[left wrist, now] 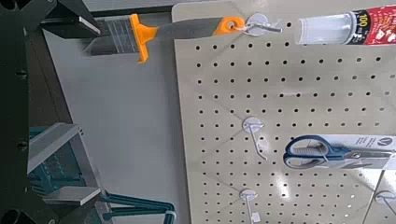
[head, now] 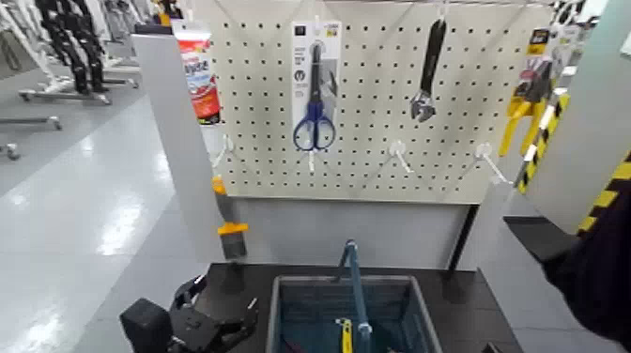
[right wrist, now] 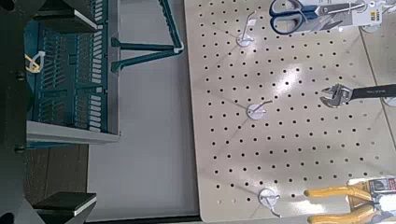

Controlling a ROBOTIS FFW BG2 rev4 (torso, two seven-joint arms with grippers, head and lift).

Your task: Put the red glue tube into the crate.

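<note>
Glue tube [head: 200, 83]: on pegboard [head: 371, 103] (high left).
My left claw [head: 228, 294]: apart, beside the crate [head: 347, 281].
My right claw [right wrist: 84, 112]: apart, near crate.

glue tube [head: 199, 75] hung at pegboard's [head: 258, 103] left | scissors [head: 315, 113] right of tube | adjustable wrench [head: 428, 75] right of scissors | pliers [head: 526, 108] far right | crate [head: 427, 324] on table [head: 469, 296], before pegboard

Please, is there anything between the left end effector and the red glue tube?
Yes: an orange-handled tool hangs below the red glue tube and above the open left end effector. A straight upward path would probably meet it.
</note>
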